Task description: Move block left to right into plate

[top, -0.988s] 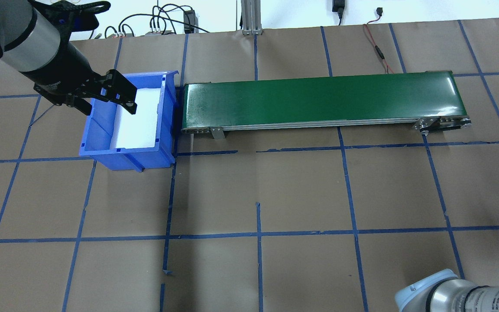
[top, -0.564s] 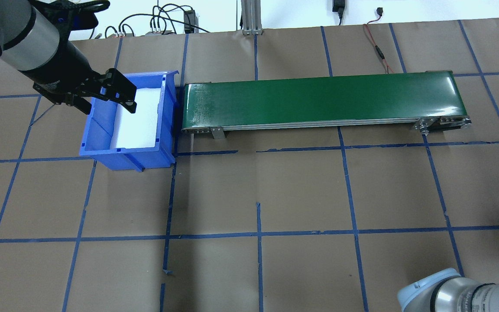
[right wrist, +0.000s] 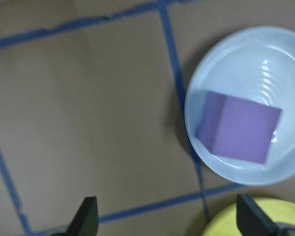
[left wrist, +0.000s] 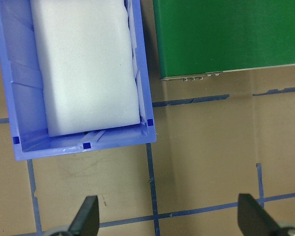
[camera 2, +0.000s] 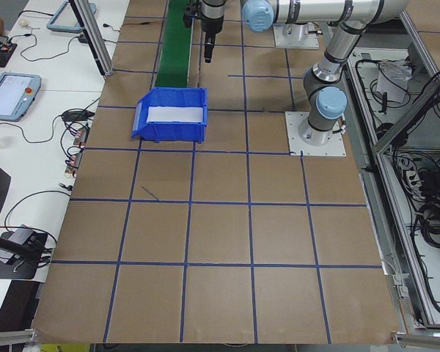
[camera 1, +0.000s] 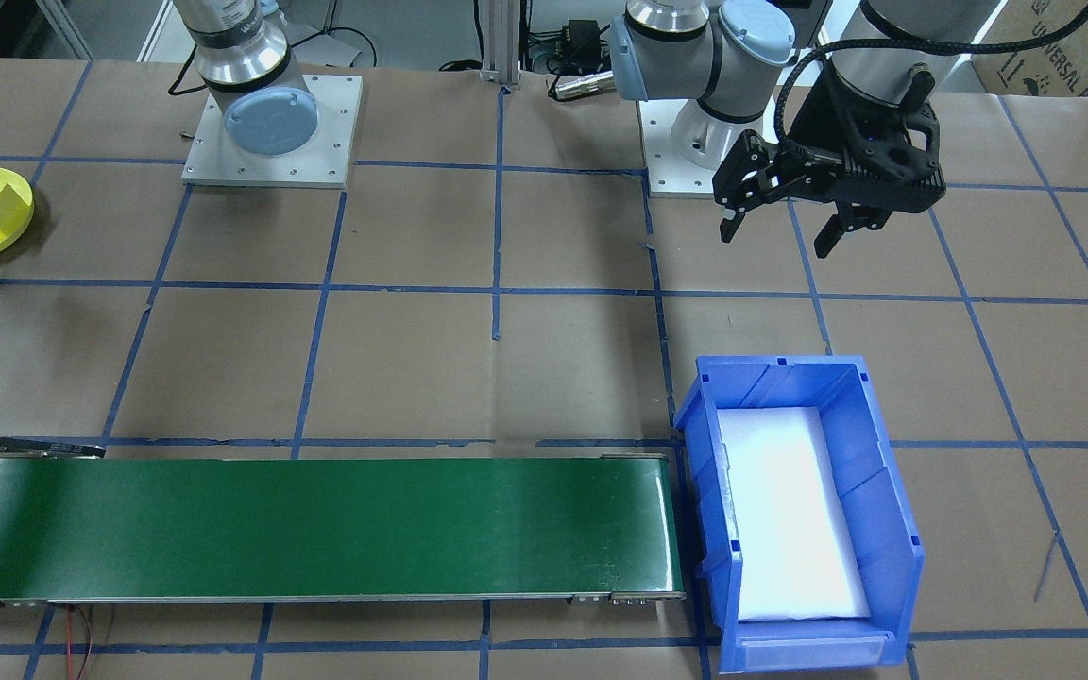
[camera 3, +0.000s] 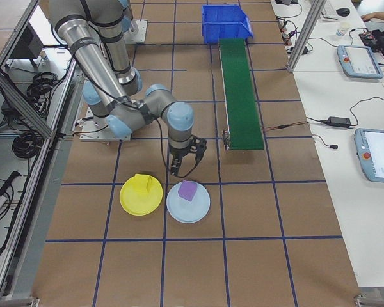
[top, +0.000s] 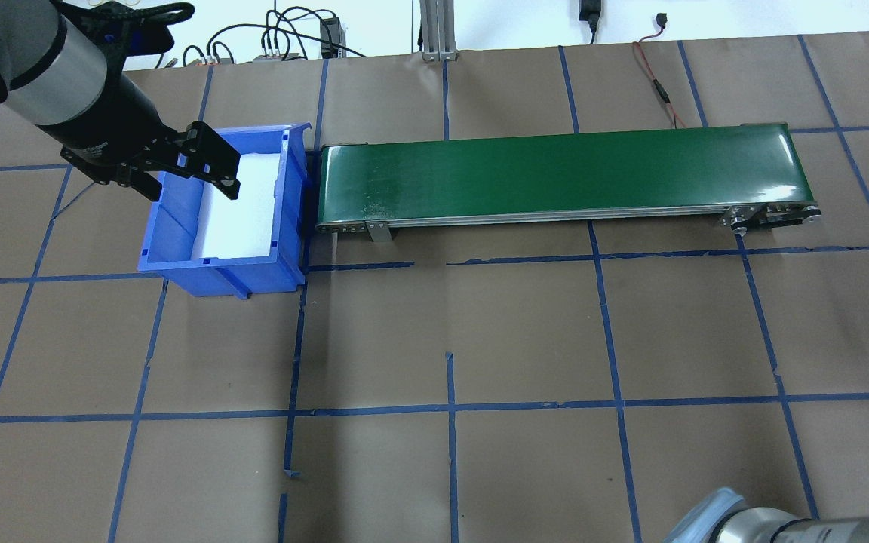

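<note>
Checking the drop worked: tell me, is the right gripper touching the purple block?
Apart. The right wrist view shows the purple block in the pale plate, clear of the right gripper's spread fingertips.

Black two-finger left gripper [camera 1: 780,231] hangs with jaws spread wide; black two-finger right gripper [camera 3: 181,170] points downward, jaws likewise parted.

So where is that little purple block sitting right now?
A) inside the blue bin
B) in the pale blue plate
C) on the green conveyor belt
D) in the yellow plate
B: the purple block rests inside the pale blue plate, beside the yellow plate, while the right gripper hovers open above and grips nothing.
</note>
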